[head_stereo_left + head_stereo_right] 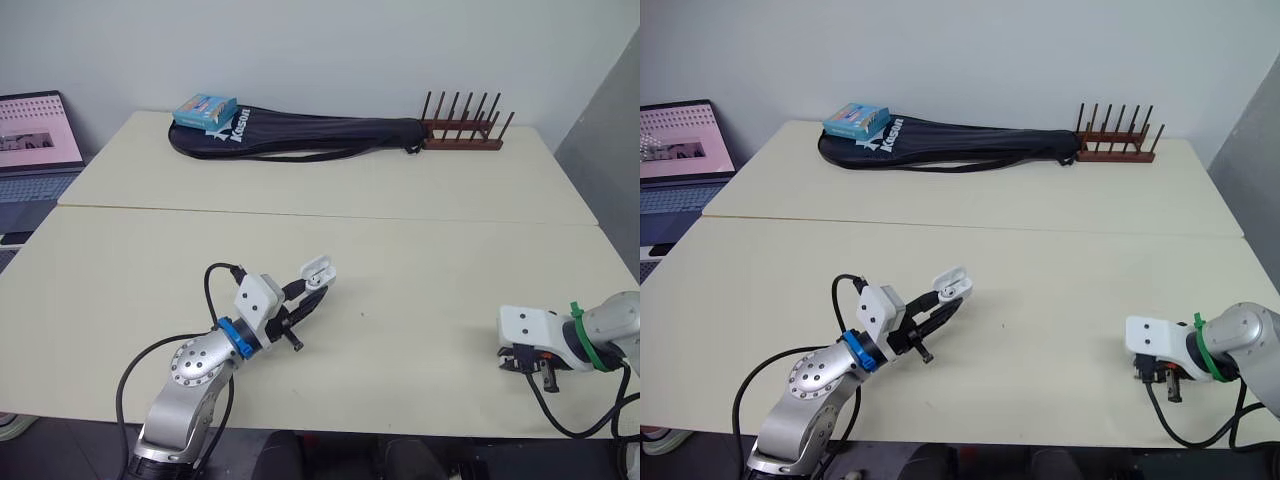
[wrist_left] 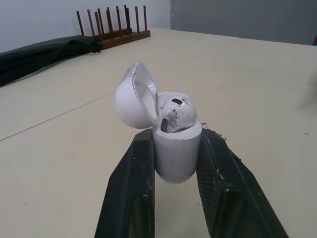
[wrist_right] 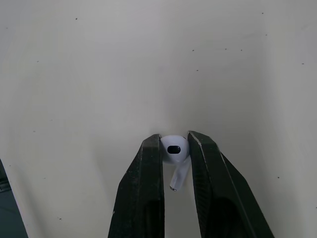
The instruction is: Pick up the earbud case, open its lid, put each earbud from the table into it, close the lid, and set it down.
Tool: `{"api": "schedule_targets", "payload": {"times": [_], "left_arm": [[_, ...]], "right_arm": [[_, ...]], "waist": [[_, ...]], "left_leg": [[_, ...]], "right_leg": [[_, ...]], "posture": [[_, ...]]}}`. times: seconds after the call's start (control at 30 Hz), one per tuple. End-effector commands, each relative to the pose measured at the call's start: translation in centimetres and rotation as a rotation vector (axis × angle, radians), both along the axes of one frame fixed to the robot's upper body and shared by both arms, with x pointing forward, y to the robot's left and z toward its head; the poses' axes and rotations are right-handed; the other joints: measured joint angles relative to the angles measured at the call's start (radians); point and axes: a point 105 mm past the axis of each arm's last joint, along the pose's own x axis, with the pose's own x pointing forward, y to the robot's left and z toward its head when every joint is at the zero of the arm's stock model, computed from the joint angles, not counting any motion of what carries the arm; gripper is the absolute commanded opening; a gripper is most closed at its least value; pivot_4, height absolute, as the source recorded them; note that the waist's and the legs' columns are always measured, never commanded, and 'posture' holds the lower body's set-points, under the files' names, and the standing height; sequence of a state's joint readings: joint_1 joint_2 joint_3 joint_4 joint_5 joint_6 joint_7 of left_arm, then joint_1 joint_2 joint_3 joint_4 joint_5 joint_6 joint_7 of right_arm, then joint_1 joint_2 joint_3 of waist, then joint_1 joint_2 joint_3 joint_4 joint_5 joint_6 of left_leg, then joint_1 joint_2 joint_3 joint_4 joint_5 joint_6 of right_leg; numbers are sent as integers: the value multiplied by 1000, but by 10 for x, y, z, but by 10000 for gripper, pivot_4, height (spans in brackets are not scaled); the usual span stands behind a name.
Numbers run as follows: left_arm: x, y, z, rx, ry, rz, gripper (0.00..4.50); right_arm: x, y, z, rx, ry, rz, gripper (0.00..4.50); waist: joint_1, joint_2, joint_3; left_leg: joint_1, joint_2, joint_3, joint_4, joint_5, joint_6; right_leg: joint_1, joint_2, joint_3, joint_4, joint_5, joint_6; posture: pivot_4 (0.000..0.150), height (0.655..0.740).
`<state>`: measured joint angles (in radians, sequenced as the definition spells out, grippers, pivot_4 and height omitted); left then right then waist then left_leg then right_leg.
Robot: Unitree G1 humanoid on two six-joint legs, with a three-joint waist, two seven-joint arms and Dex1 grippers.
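My left gripper (image 1: 312,298) is shut on the white earbud case (image 2: 176,146), held a little above the table near its front middle. The case's lid (image 2: 132,96) stands open, and one earbud (image 2: 174,110) sits inside it. Far to the right, close to the table's front edge, my right gripper (image 3: 175,148) points down at the tabletop. Its two black fingers are shut on a second white earbud (image 3: 174,151), whose stem hangs between them.
A long black racket bag (image 1: 310,135) lies across the far table with a blue box (image 1: 205,109) on its left end. A brown wooden rack (image 1: 465,128) stands at the far right. A laptop (image 1: 35,140) sits off the table's left side.
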<state>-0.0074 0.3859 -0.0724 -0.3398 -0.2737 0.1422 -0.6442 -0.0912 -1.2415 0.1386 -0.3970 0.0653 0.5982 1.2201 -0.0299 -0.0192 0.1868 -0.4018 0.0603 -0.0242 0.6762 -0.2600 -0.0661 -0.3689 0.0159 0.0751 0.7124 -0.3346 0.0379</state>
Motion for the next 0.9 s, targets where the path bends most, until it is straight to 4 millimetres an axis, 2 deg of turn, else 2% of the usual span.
{"api": "schedule_targets", "payload": {"times": [0.03,0.1,0.3,0.6,0.7,0.9], "left_arm": [[2,-1,9,-13,-43,-10,7676],[3,-1,10,-10,-48,-11,7676],[9,3,13,0,-74,6,7676],[18,6,21,-6,-121,37,7676],[21,3,23,-18,-133,41,7676],[21,-5,23,-37,-133,20,7676]], "right_arm": [[9,11,16,40,-65,35,3689],[14,20,22,75,-96,49,3689],[31,62,45,282,-201,109,3689],[53,131,102,720,-438,218,3689],[51,156,118,918,-485,260,3689],[47,193,126,1140,-552,270,3689]], "waist": [[0,0,0],[-1,0,0],[-1,0,1],[-1,0,1],[-1,0,1],[0,0,1]], "left_leg": [[0,0,0,0,0,0],[0,0,0,0,0,0],[-1,0,-1,0,0,0],[-3,0,-2,0,0,0],[-4,0,-2,0,0,0],[-8,0,-3,0,0,0]], "right_leg": [[0,0,0,0,0,0],[0,0,0,0,0,0],[-1,0,0,0,0,0],[-2,0,-2,1,0,-1],[-3,0,-2,0,0,-1],[-7,0,-3,1,0,-1]], "posture": [[1500,7026],[1500,7026],[1500,7026],[1500,7026],[1500,7026],[1500,7026]]}}
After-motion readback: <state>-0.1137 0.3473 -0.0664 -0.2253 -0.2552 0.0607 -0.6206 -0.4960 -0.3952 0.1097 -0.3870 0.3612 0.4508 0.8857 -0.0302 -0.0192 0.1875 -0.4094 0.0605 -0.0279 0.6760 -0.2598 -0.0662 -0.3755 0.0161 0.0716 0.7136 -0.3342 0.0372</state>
